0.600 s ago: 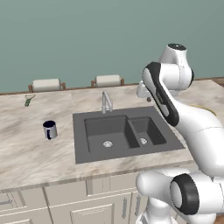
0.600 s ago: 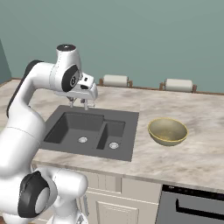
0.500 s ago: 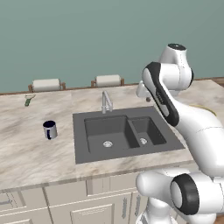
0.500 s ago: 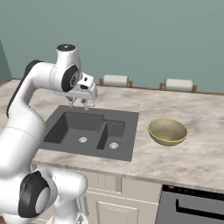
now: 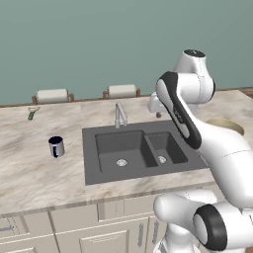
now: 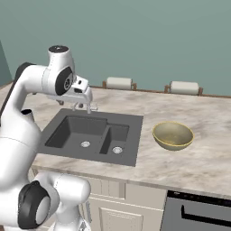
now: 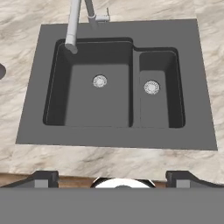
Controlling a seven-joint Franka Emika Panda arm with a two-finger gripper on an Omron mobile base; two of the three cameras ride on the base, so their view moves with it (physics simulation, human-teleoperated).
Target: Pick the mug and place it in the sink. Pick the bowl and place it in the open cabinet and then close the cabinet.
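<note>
Silver-and-navy cylindrical mug [image 5: 56,147] sits at 9 o'clock of dark grey double-basin sink [image 7: 30,109]; my pincer [image 7: 111,177] gapes wide, holding nothing. Risk: knocking chrome faucet [image 7: 73,24] w/ a low swing.

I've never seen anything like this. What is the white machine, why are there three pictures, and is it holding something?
The white machine is a robot arm on a base that can drive, in a computer-drawn kitchen. Two pictures come from cameras on the base, behind the arm to its left and right, so they show one counter from two sides. The third comes from a camera on the hand itself, looking down; the two dark tips at its bottom edge are the fingers.

The hand hangs above the dark double sink, near the faucet. Its fingers stand wide apart and hold nothing.

On the marble counter a small silver-and-navy mug stands left of the sink, and an olive-tan bowl rests to its right. Two padded stool backs show behind the counter's far edge, and a small green-handled tool lies in the far left corner.
</note>
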